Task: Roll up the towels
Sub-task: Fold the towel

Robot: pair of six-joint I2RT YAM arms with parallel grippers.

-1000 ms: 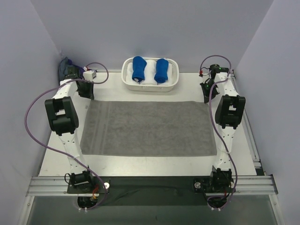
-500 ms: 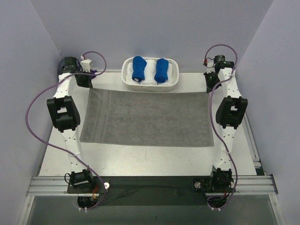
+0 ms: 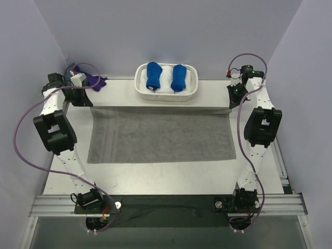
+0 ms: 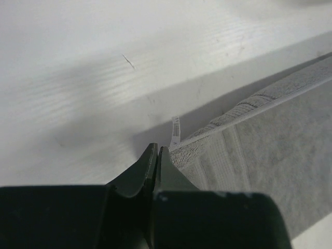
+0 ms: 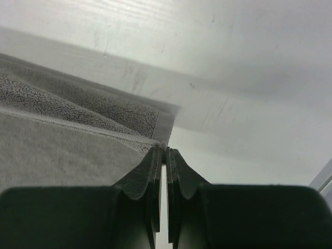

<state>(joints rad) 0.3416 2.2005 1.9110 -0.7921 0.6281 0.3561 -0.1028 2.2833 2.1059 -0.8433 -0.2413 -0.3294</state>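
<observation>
Basket (image 3: 166,95): a grey towel (image 3: 161,137) lies on the table (image 3: 155,179) just in front of it; inside are two blue rolls (image 3: 153,75) over white cloth (image 3: 165,78).
Change: the towel's near edge has drawn toward the basket, and its far edge is now raised.
Left tool (image 4: 157,154): pinched shut on the towel's far-left corner.
Right tool (image 5: 166,151): pinched shut on the towel's far-right corner.

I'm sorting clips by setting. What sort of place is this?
Probably a robot lab test cell, not a home: a left arm and right arm bolted to a metal rail at a white table, plain lavender panels closing it in, and a grey towel and white basket set out as props.
</observation>
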